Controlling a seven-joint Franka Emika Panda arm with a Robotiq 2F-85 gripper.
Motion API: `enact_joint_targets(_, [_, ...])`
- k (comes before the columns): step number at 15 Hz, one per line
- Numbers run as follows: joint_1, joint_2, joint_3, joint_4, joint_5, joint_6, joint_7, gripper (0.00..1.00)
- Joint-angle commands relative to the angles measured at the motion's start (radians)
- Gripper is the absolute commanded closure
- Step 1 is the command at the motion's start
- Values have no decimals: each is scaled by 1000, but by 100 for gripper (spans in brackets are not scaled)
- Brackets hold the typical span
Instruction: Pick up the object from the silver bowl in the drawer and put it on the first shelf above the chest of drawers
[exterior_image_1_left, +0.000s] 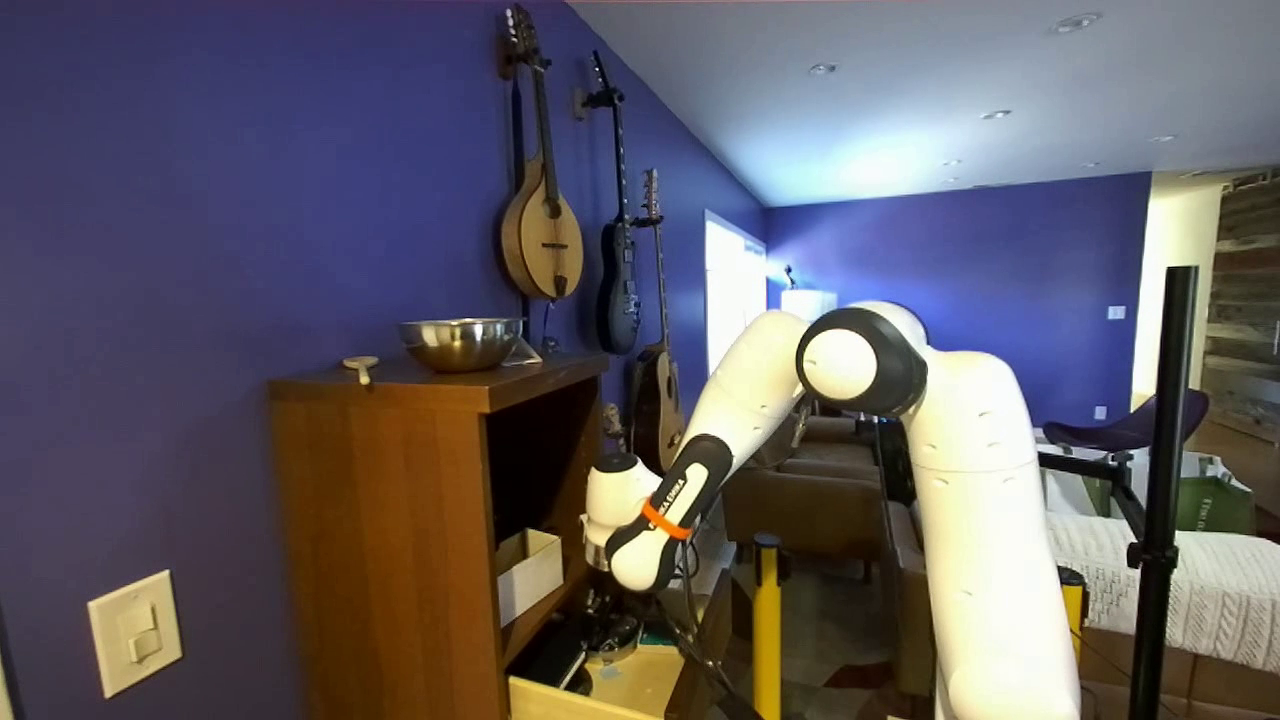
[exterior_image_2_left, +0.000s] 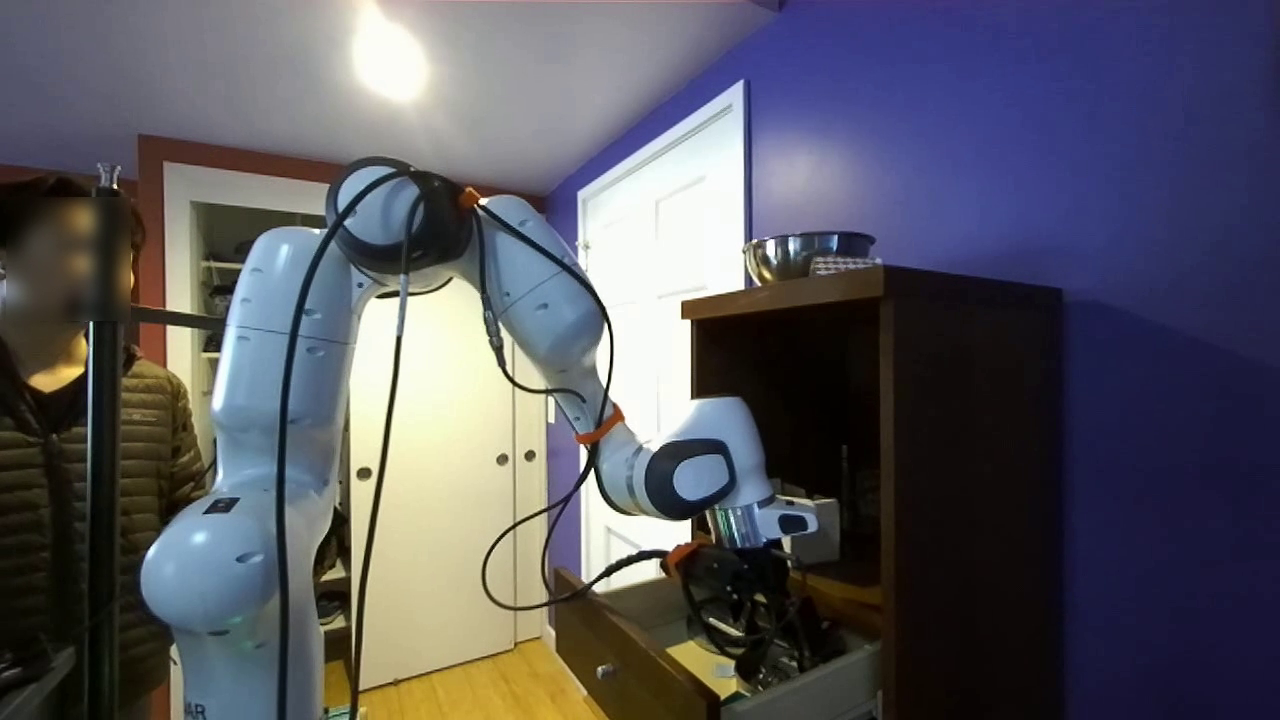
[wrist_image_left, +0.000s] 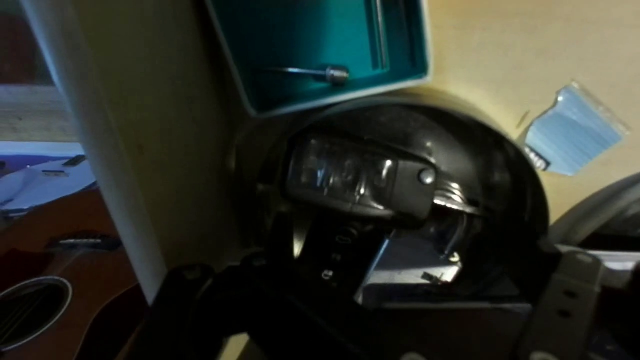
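Purple-blue wall fills the upper left of an exterior view; at lower left we see the tall brown wooden cabinet, its shallow pale-wood drawer pulled out. Across the wrist view's lower half, we see the dark gripper, jaws spread apart, at the round silver bowl, where, mid-frame, a black rectangular key fob lies.

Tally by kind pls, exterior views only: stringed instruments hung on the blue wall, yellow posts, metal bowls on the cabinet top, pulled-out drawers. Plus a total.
Hung instruments: 3
Yellow posts: 2
Metal bowl on top of the cabinet: 1
Pulled-out drawer: 1
Total: 7
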Motion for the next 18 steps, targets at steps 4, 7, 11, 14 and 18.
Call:
enact_joint_targets(4, [-12, -23, -14, 34, 8, -169, -22, 1])
enact_joint_targets(7, [-14, -26, -11, 46, 19, -221, -25, 29])
enact_joint_targets(11, [-18, -30, -5, 54, 42, -236, -34, 58])
enact_joint_targets(14, [-18, -29, -11, 46, 31, -216, 3, 78])
enact_joint_targets(18, [-25, -71, -15, 38, 45, -223, 21, 100])
